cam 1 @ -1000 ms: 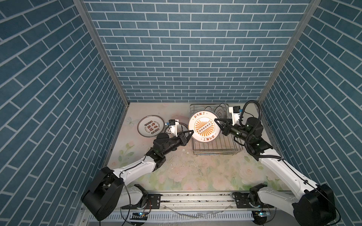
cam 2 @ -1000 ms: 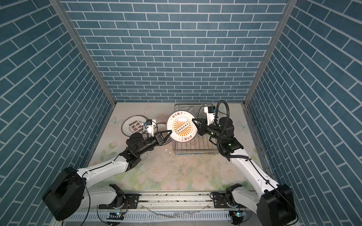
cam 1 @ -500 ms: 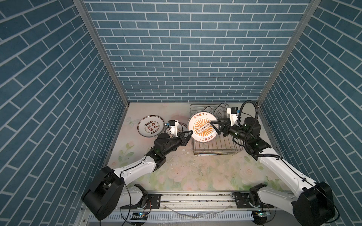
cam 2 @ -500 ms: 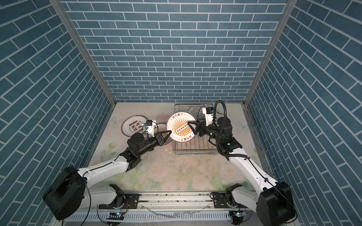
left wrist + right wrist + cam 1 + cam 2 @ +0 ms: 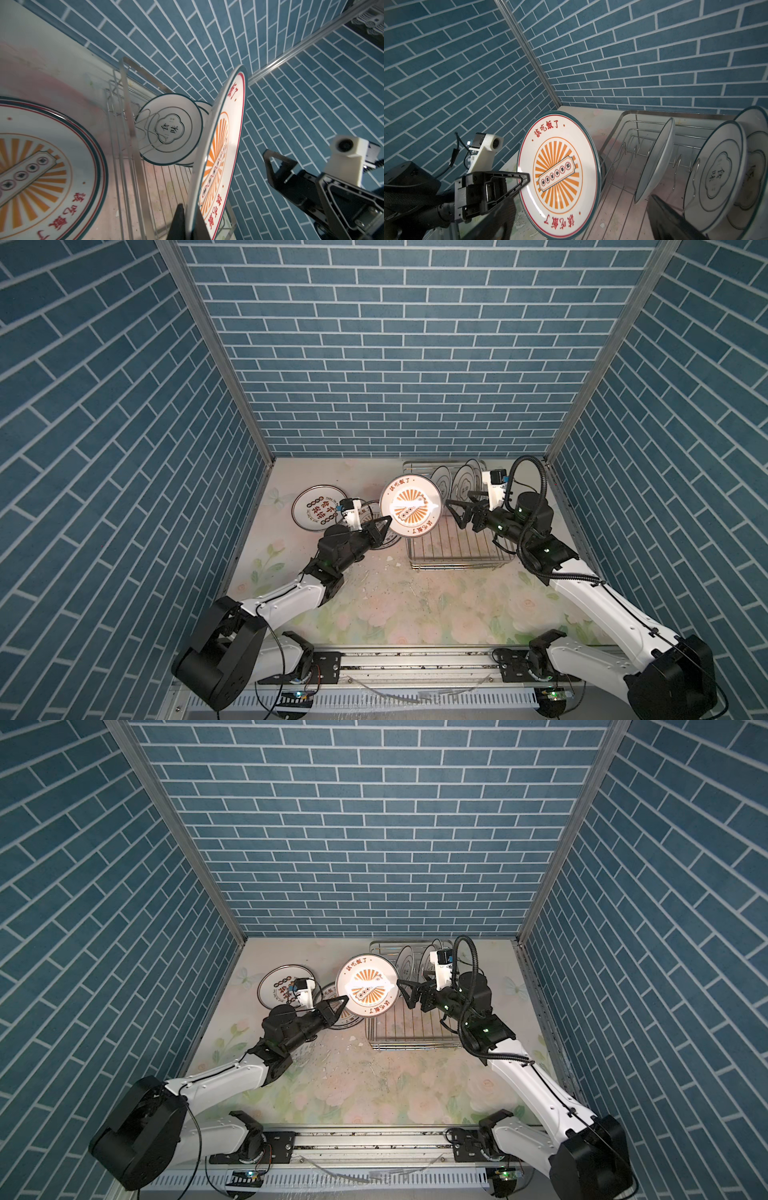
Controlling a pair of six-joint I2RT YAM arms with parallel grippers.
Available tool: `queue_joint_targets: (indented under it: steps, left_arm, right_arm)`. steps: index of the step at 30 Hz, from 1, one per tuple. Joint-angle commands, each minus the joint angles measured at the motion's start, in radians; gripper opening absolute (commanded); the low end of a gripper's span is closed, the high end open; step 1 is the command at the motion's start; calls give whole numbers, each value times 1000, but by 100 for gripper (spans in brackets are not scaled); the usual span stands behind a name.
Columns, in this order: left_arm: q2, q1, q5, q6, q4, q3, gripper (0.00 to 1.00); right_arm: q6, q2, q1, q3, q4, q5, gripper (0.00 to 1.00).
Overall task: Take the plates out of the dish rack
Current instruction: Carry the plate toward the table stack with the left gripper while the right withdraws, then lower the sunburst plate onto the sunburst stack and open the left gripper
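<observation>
1. In both top views the left hand (image 5: 386, 526) is pinched tight on the rim of the sunburst plate (image 5: 410, 506), at the plate's 8 o'clock. The plate is held up on edge, off the worktop (image 5: 415, 605), with its printed face toward the camera, at the rack's (image 5: 457, 566) 9 o'clock side. The right hand (image 5: 454, 514) sits just off the plate's 3 o'clock, jaws spread wide and gripping nothing, with a slim gap between them. The rack lies at 1 o'clock on the worktop, with standing plates (image 5: 465, 483) at its far end. A flat plate (image 5: 319, 512) lies at 10 o'clock.
2. In the left wrist view the left hand's dark fingers (image 5: 176, 222) squeeze the sunburst plate (image 5: 222, 155), seen edge-on. Beyond it a flower-outline plate (image 5: 169, 132) leans on the rack's wire prongs (image 5: 145, 126). A flat sunburst plate (image 5: 52, 166) lies on the worktop beside the rack. The right hand's spread fingers (image 5: 278, 168) stand apart from the held plate.
3. In the right wrist view the sunburst plate (image 5: 558, 172) faces the camera, with the left hand (image 5: 525, 178) gripping its rim. In the rack a tilted plate (image 5: 656, 162) stands nearest, and two flower-outline plates stand beyond it. The right hand's own fingers (image 5: 668, 218) show dark and blurred, wide apart, closed on nothing.
</observation>
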Motion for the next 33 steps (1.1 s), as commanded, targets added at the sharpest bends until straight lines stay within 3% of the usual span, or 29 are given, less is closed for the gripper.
queue_joint_targets:
  steps: [1, 15, 20, 27, 33]
  left_arm:
    - [-80, 23, -30, -18, 38, -24, 0]
    - [-250, 108, -200, -100, -184, -131, 0]
    - [-259, 154, -226, -159, -273, -138, 0]
    - [-184, 193, -166, -212, -336, -95, 0]
    - [-104, 197, -171, -240, -288, -97, 0]
  right_arm:
    - [-123, -22, 70, 8, 2, 103, 99]
    - [-352, 272, 337, 242, -88, 274, 99]
    - [-377, 375, 372, 316, -101, 308, 99]
    - [-369, 531, 373, 433, -110, 208, 99]
    - [-334, 600, 372, 490, -124, 230, 99]
